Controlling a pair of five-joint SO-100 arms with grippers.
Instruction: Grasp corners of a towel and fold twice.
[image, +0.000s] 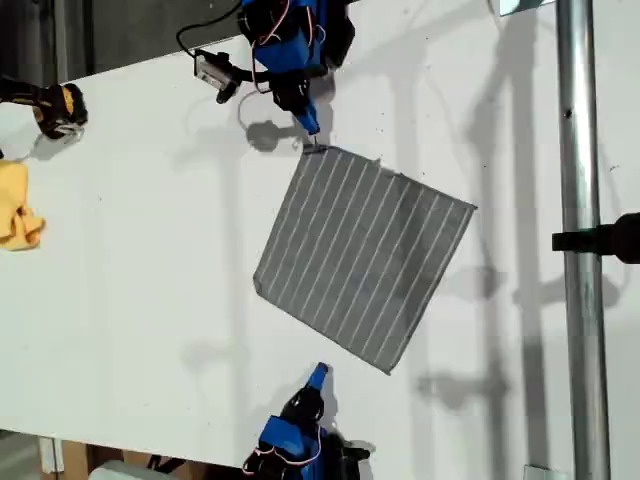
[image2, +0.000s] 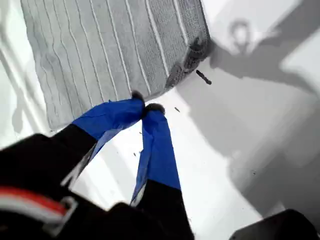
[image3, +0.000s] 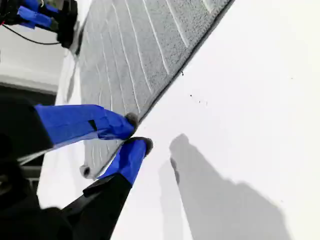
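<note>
**Towel flat on the table, both grippers at its edges**

At the exterior view's left we see a small yellow cloth (image: 17, 212) lying at the edge of the white table (image: 140, 310), with a black-and-yellow object (image: 55, 106) just above it in that view.

Nearer the middle, the towel (image: 362, 256) lies spread out and unfolded, turned so that it sits as a diamond. It is grey with thin white stripes.

My first gripper (image: 308, 124) reaches in from the top of the exterior view, its blue tip just beside the towel's upper corner (image: 313, 150). In the first wrist view we see this gripper (image2: 146, 106) with its jaws together, the tips meeting right at the towel's (image2: 110, 50) hem, a little along from the corner (image2: 192, 52). We cannot tell whether any fabric is caught between them.

My second gripper (image: 318, 374) comes in from the bottom of the exterior view and sits apart from the towel's lower edge. The second wrist view shows it (image3: 137, 132) with jaws slightly apart and holding nothing, close to the towel's (image3: 130, 50) edge.

At the exterior view's right stands a metal pole (image: 578, 300) with a black clamp (image: 605, 240) on it.
</note>
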